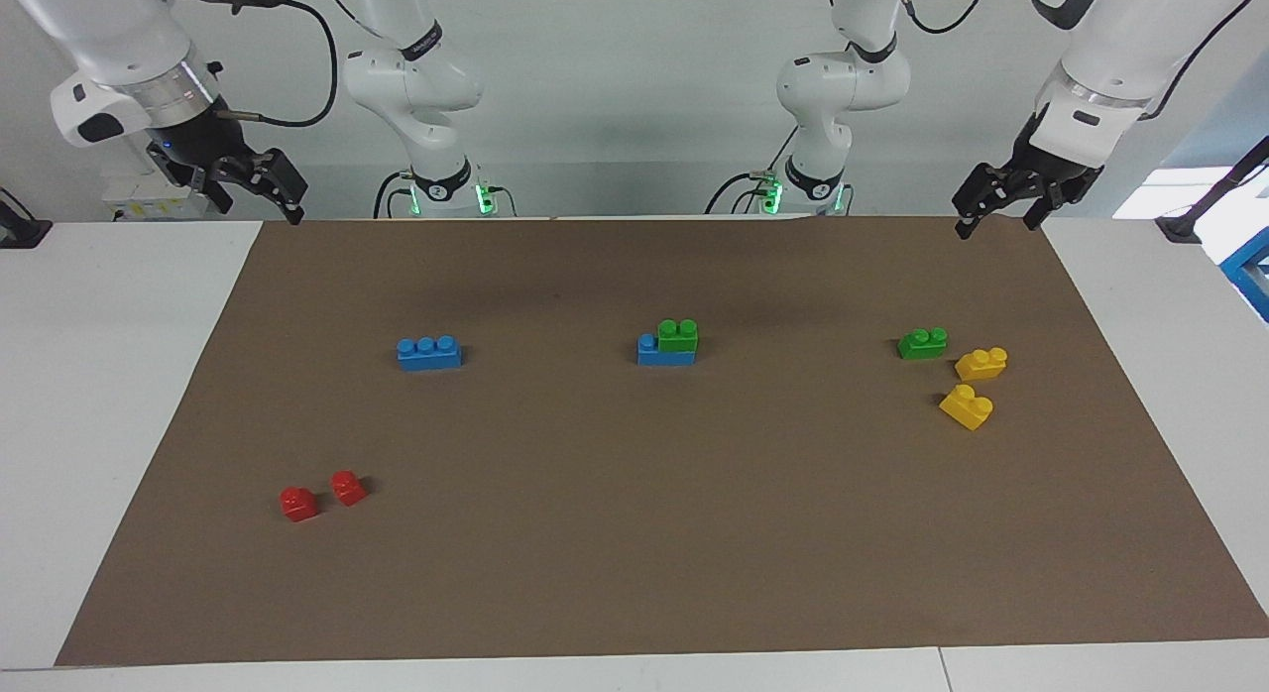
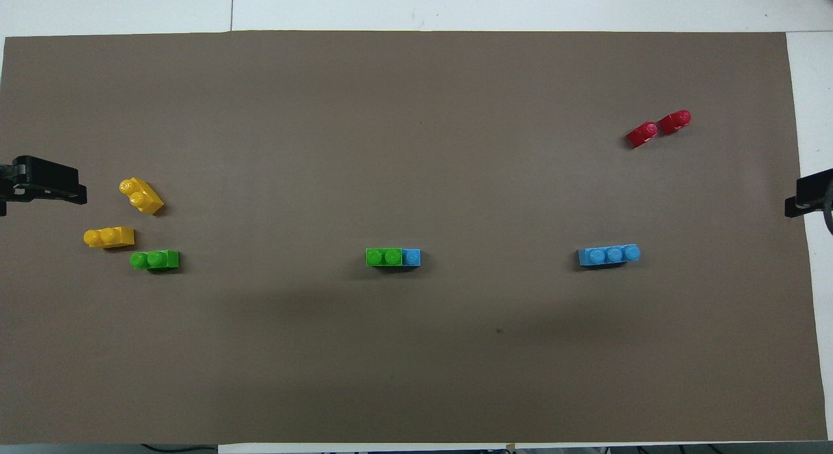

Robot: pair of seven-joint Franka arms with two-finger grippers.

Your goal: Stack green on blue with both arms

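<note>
In the middle of the brown mat a green brick (image 1: pixel 678 335) (image 2: pixel 383 256) sits on one end of a blue brick (image 1: pixel 649 349) (image 2: pixel 412 257), leaving one blue stud bare. A second green brick (image 1: pixel 922 343) (image 2: pixel 155 259) lies loose toward the left arm's end. A second blue brick (image 1: pixel 429 352) (image 2: pixel 609 254) lies alone toward the right arm's end. My left gripper (image 1: pixel 996 224) (image 2: pixel 45 181) hangs open and empty over the mat's edge at its own end. My right gripper (image 1: pixel 260 208) (image 2: pixel 810 194) hangs open and empty over the mat's edge at its end.
Two yellow bricks (image 1: pixel 981 363) (image 1: pixel 967 406) lie just farther from the robots than the loose green brick. Two small red bricks (image 1: pixel 298 503) (image 1: pixel 348 487) lie side by side toward the right arm's end, farther out than the lone blue brick. The brown mat (image 1: pixel 634 553) covers most of the table.
</note>
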